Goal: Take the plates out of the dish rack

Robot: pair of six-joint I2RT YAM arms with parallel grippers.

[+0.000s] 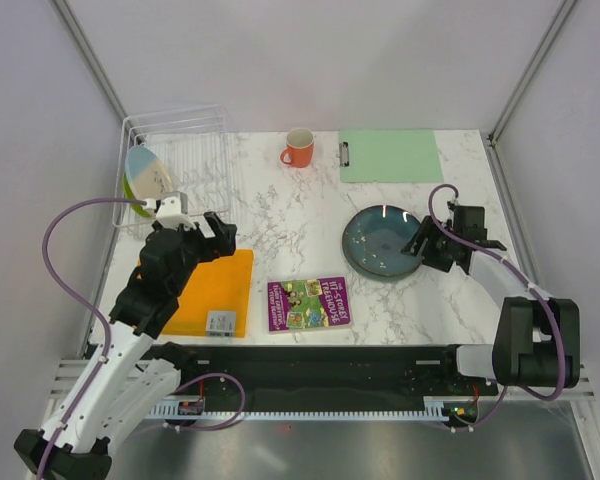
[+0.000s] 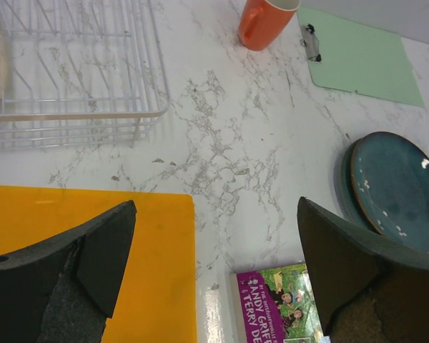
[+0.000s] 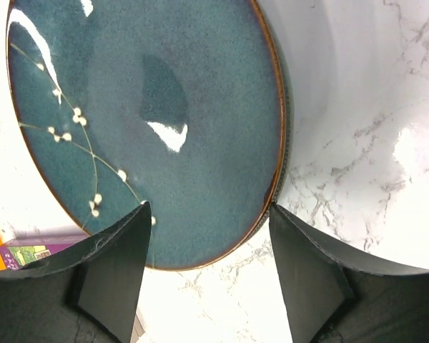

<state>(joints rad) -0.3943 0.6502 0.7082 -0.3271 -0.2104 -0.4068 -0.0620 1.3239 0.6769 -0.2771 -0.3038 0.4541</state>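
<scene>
The white wire dish rack (image 1: 195,150) stands at the back left and also shows in the left wrist view (image 2: 79,114). A cream-and-light-blue plate (image 1: 150,172) leans in its left end, with a lime green plate (image 1: 133,190) against it. The glossy dark teal plate (image 1: 380,240) lies flat on the table at the right. It rests on a grey-green plate, of which only the rim (image 2: 342,179) shows. My right gripper (image 1: 421,246) is open and empty over the teal plate's (image 3: 150,121) near-right edge. My left gripper (image 1: 202,236) is open and empty above the orange mat (image 1: 215,290).
An orange mug (image 1: 299,148) and a green clipboard (image 1: 390,155) stand at the back. A purple-and-green book (image 1: 308,303) lies near the front middle, beside the mat. A small grey object (image 1: 220,322) lies on the mat's near corner. White walls enclose the table.
</scene>
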